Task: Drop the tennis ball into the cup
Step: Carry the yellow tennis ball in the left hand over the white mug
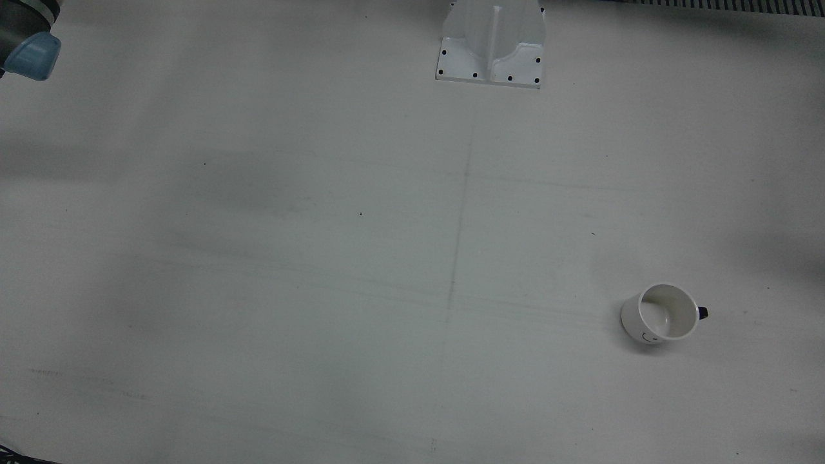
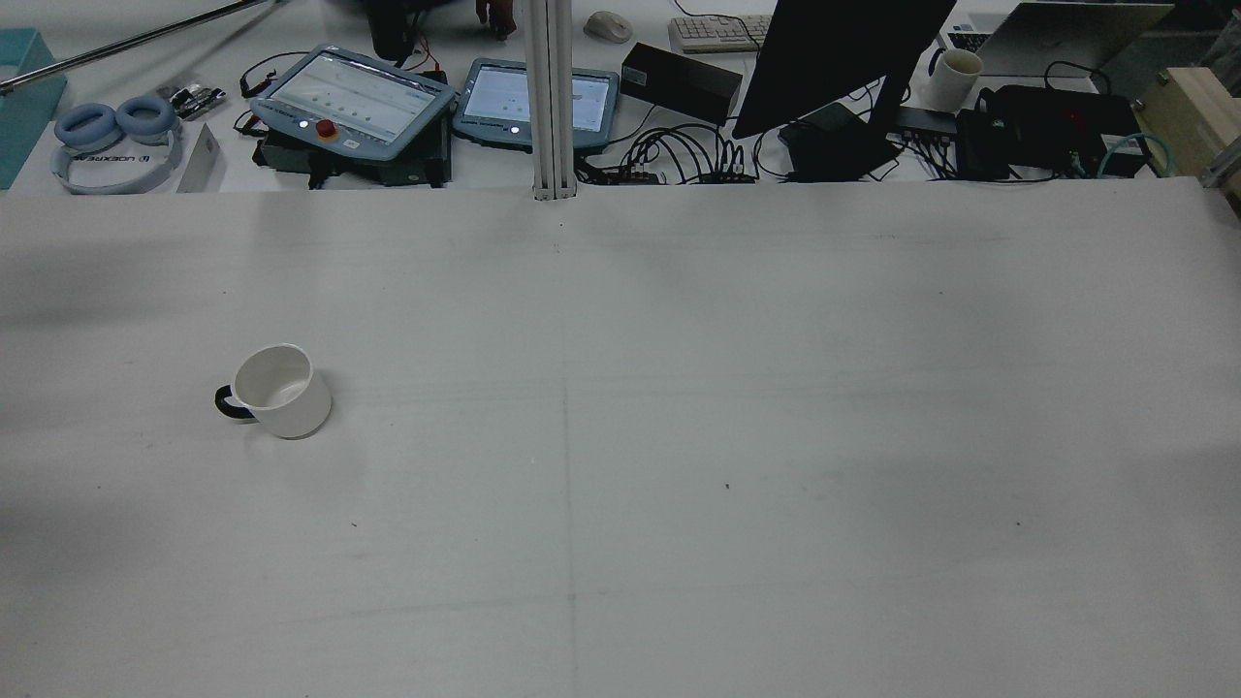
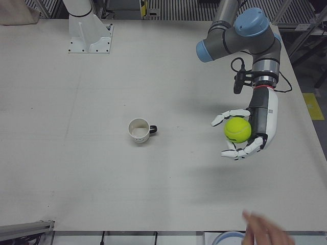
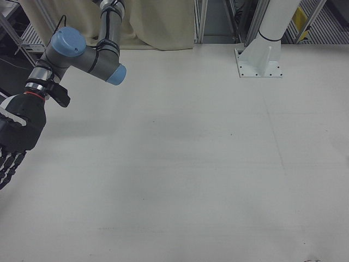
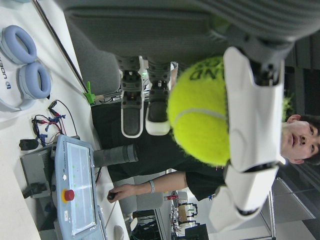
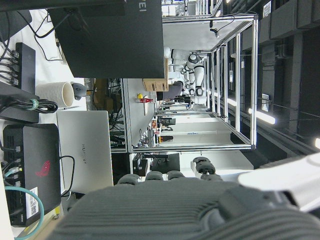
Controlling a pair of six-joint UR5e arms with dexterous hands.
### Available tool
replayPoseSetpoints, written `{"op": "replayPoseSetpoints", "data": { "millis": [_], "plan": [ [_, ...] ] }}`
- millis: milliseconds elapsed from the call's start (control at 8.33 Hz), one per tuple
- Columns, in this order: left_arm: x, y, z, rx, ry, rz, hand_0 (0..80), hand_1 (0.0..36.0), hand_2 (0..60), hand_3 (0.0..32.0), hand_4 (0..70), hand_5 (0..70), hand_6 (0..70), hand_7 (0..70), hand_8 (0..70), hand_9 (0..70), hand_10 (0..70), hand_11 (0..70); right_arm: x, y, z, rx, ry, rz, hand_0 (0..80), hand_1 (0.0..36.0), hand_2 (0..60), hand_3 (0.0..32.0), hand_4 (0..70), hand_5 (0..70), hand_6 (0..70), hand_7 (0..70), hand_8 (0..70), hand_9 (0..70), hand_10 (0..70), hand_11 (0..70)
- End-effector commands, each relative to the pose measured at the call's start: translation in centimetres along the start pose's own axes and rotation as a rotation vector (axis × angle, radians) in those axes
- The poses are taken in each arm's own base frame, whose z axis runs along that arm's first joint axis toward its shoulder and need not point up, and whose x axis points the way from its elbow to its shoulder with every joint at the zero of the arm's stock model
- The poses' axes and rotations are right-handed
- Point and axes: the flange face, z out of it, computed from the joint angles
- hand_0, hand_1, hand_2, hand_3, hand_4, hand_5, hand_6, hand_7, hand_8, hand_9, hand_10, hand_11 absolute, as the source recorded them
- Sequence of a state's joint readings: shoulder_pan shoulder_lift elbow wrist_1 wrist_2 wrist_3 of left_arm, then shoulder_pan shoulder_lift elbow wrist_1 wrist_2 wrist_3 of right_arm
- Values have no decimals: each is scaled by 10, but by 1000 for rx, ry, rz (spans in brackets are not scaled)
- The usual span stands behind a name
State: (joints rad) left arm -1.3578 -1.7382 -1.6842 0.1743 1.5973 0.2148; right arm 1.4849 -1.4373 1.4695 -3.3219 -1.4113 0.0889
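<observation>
In the left-front view the left hand point(image 3: 248, 133) hangs at the right of the frame, above the table point(image 3: 102, 184), with its fingers point(image 3: 223, 119) curled around a yellow tennis ball point(image 3: 237, 129). The ball sits against the palm, held between the upper and lower fingers. The left hand view shows the same ball point(image 5: 200, 117) at the centre of the frame, pressed under a white finger point(image 5: 252, 100).

The white cup point(image 3: 138, 130) stands upright near the middle of the left-front view, with its dark handle turned toward the hand, well apart from hand and ball. In the rear view the cup point(image 2: 279, 390) is in the left half; in the front view it point(image 1: 660, 314) is at the lower right.

The right hand point(image 4: 16, 136) hangs at the left edge of the right-front view, fingers extended downward and holding nothing.

A person's hand point(image 3: 265, 232) shows at the bottom right of the left-front view.
</observation>
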Motion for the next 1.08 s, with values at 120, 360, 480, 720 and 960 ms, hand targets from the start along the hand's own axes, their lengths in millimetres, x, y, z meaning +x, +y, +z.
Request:
{"op": "replayPoseSetpoints", "data": {
  "millis": [120, 360, 480, 720, 960],
  "plan": [
    [-109, 81, 25, -133, -208, -26, 571, 208, 240, 0, 439, 184, 700, 700, 458, 628, 255, 382, 0, -1, 0, 1, 0, 0, 0, 0, 0, 0, 0, 0, 0, 0, 0, 0, 0, 0],
    [-179, 114, 37, -191, -320, -43, 522, 185, 284, 0, 429, 150, 563, 700, 429, 630, 251, 373, 0, -1, 0, 1, 0, 0, 0, 0, 0, 0, 0, 0, 0, 0, 0, 0, 0, 0],
    [-218, 121, 31, -202, -387, -49, 511, 169, 289, 0, 424, 163, 700, 700, 462, 639, 257, 380, 0, -1, 0, 1, 0, 0, 0, 0, 0, 0, 0, 0, 0, 0, 0, 0, 0, 0],
    [-242, 126, 28, -212, -422, -41, 501, 158, 304, 0, 406, 167, 683, 700, 453, 635, 252, 373, 0, -1, 0, 2, 0, 0, 0, 0, 0, 0, 0, 0, 0, 0, 0, 0, 0, 0],
    [-242, 127, 29, -216, -420, -26, 490, 163, 307, 0, 396, 133, 570, 700, 422, 621, 239, 353, 0, -1, 0, 1, 0, 0, 0, 0, 0, 0, 0, 0, 0, 0, 0, 0, 0, 0]
  ]
}}
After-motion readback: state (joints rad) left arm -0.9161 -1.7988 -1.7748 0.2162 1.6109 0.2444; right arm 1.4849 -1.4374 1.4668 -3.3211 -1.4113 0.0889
